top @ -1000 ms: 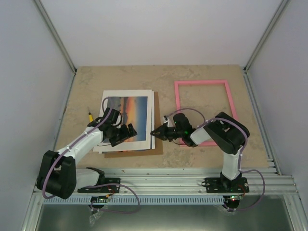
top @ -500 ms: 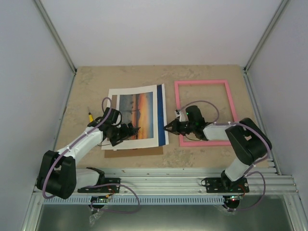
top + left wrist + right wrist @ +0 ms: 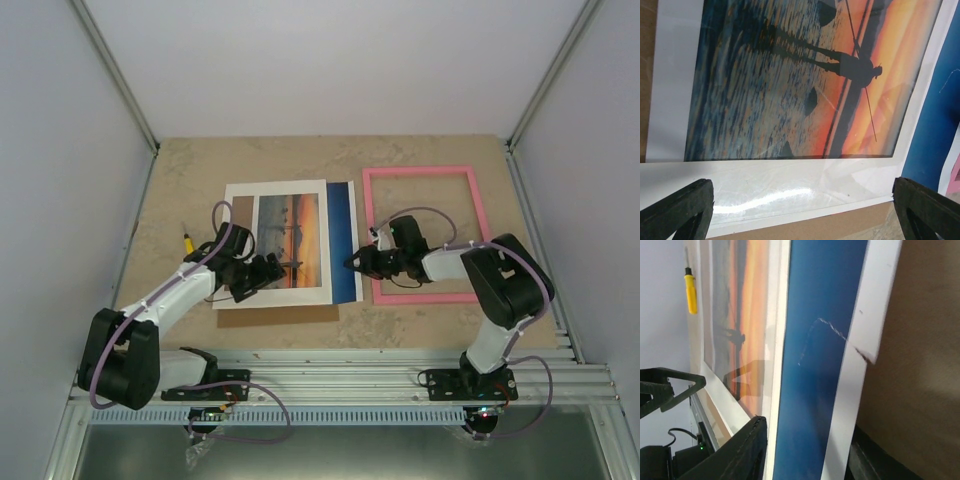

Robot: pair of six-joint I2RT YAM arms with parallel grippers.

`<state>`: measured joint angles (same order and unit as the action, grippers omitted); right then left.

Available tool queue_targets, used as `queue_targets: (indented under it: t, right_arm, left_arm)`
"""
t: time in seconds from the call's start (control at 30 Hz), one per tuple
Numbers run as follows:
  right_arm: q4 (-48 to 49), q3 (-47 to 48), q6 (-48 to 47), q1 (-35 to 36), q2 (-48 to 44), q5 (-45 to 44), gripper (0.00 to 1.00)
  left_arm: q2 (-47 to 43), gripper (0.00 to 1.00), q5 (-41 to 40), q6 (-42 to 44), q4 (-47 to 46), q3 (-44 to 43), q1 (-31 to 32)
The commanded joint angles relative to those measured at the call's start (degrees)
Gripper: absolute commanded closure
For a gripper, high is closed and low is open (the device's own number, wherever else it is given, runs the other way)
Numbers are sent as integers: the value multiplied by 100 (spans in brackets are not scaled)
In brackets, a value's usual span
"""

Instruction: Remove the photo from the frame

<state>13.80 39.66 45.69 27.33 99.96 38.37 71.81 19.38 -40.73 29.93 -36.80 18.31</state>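
The photo (image 3: 343,240), a sunset print with blue water and a thin white border, lies flat and sticks out to the right from under a white mat (image 3: 240,245). The pink frame (image 3: 420,172) lies by itself to the right, with nothing inside it. My right gripper (image 3: 357,265) is at the photo's lower right edge. In the right wrist view its fingers (image 3: 740,452) stand apart, with the blue strip of the photo (image 3: 815,365) between them. My left gripper (image 3: 268,272) hovers open over the mat's near border (image 3: 790,190), holding nothing.
A brown backing board (image 3: 285,313) shows under the mat's near edge. A yellow screwdriver (image 3: 188,242) lies left of the stack and is also in the right wrist view as the yellow screwdriver (image 3: 689,290). Grey walls enclose the table on three sides.
The photo has slid to the right from under the mat, baring a wide blue strip. The right gripper pulled rightward with it, then its jaws parted. The left gripper stayed open.
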Motion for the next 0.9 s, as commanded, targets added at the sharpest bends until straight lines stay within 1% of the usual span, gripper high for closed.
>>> queue_targets:
  t: [0.0, 0.1, 0.13, 0.2, 0.33, 0.43, 0.57, 0.7, 0.87]
  right_arm:
    - [559, 268, 134, -26, 455, 58, 65]
    - [591, 460, 90, -61, 623, 79, 80]
    - [494, 518, 22, -87, 596, 67, 87]
    - [57, 661, -230, -177, 409, 7, 98]
    - [-1220, 907, -886, -449, -128, -288, 99]
    - [-2513, 1262, -1451, -584, -511, -534, 100]
    - [-4041, 1905, -2009, -639, -1024, -1207, 99]
    - [-5449, 2770, -2432, -659, -1425, -1871, 99]
    - [-6964, 4214, -3027, -597, -1599, -2222, 100]
  left_arm:
    - [19, 1, 31, -123, -108, 44, 120]
    - [4, 1, 2, -163, -121, 54, 172]
    - [-9, 0, -9, -163, -121, 54, 173]
    - [-62, 0, -64, -155, -94, 51, 173]
    - [-248, 0, -180, -168, -128, -4, 173]
    - [-364, 1, -298, -134, -147, -115, 173]
    - [-492, 0, -524, -7, -127, -308, 173]
    - [-636, 1, -805, 126, -100, -505, 173]
    - [-770, 1, -1105, 312, -123, -749, 173]
